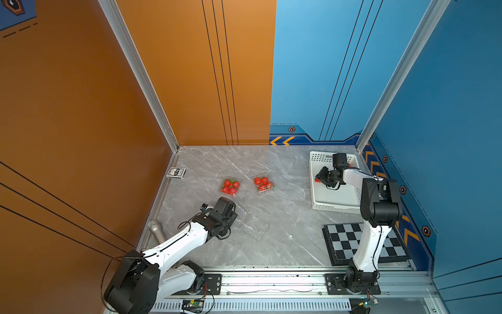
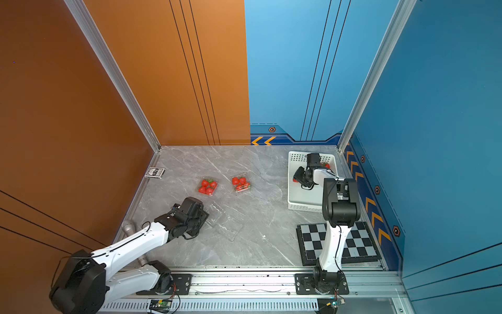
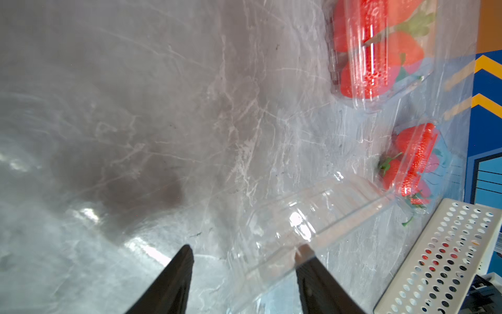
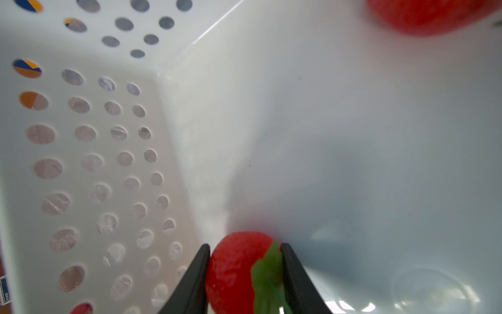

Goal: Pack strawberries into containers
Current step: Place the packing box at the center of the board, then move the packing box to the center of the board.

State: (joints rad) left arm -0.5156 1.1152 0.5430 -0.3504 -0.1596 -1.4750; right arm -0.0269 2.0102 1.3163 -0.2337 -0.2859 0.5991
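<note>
Two clear containers [image 1: 231, 186] [image 1: 263, 184] full of strawberries sit closed mid-table in both top views, and they also appear in the left wrist view [image 3: 380, 54] [image 3: 413, 163]. A third, empty container [image 1: 251, 221] [image 2: 224, 220] [image 3: 312, 217] lies nearer the front. My left gripper [image 1: 235, 214] [image 2: 207, 214] [image 3: 245, 248] is open at its edge, and one fingertip [image 3: 304, 251] shows through the plastic. Inside the white basket [image 1: 320, 160] [image 4: 95, 163], my right gripper [image 1: 318, 180] [image 2: 296, 179] [image 4: 245, 247] is shut on a strawberry [image 4: 236, 266]. Another strawberry [image 4: 429, 13] lies farther in.
A card box [image 1: 176, 172] lies at the far left. A grey microphone [image 1: 157, 231] rests by the left arm. A checkered board [image 1: 345, 239] sits at the front right under the right arm. The basket's wall [image 3: 448, 258] stands well to the right of the empty container.
</note>
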